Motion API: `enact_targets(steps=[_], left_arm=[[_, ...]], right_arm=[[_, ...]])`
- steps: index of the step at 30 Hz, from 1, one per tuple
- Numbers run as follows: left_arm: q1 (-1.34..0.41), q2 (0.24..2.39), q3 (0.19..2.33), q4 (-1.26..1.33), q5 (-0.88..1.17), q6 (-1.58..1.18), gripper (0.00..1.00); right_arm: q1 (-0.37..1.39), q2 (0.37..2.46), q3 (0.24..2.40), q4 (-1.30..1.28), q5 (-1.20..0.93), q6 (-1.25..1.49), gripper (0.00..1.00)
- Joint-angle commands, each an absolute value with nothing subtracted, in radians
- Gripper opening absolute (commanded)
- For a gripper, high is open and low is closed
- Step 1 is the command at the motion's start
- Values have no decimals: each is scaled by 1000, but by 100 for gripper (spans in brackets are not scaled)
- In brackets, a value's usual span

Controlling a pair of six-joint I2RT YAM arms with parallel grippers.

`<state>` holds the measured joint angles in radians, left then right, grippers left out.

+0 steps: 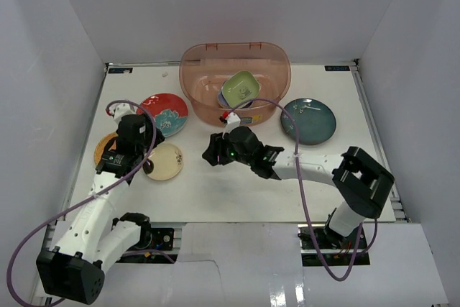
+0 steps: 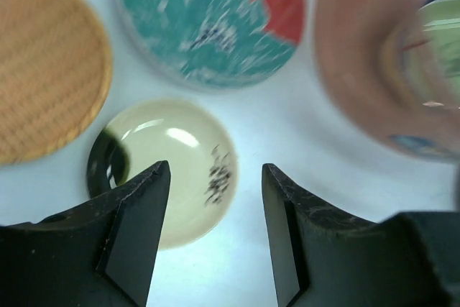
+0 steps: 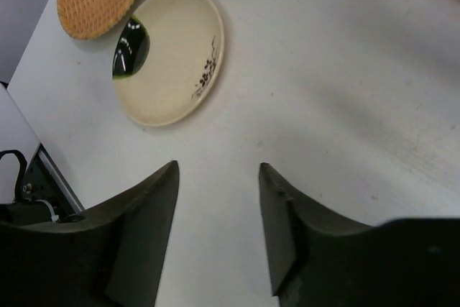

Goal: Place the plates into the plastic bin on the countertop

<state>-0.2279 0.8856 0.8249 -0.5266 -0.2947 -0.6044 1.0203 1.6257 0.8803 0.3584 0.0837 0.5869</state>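
The reddish plastic bin (image 1: 208, 70) stands at the back of the countertop (image 1: 302, 177) and holds a green squarish plate (image 1: 240, 88) on a lavender one. A red plate with a teal flower (image 1: 167, 111), an orange plate (image 1: 103, 150) and a cream plate (image 1: 167, 161) lie at the left. A dark teal plate (image 1: 308, 121) lies at the right. My left gripper (image 1: 147, 165) is open high above the table, near the cream plate's (image 2: 172, 170) upper left edge. My right gripper (image 1: 213, 150) is open and empty over bare countertop, right of the cream plate (image 3: 169, 55).
White walls close in the countertop on three sides. The left arm's purple cable loops over the red plate's left edge. The right arm lies across the middle front of the surface.
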Motion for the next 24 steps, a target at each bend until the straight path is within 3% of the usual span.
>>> enact_targets(steps=[1,4,7,9,11,15,24], left_arm=[[-218,832,731,-618,-366,-704,64],[-212,795,675,-638,-368,-810,69],[-210,773,589,-629,-318,-914,71],[-210,746,551,-630,-336,-956,72],[-209,709,542,-635,-362,-971,74],[-209,661,541,-656,-402,-982,75],[-210,572,586,-650,-405,-925,78]], right_arm=[[1014,1586,1026,249,156,447,58],[1019,1649,1086,193,132,457,73],[1052,1715,1023,325,74,572,82],[1065,1790,1037,388,39,642,82],[1075,1854,1077,409,14,682,81],[1086,1951,1153,429,31,761,65],[1086,2155,1264,460,78,939,62]])
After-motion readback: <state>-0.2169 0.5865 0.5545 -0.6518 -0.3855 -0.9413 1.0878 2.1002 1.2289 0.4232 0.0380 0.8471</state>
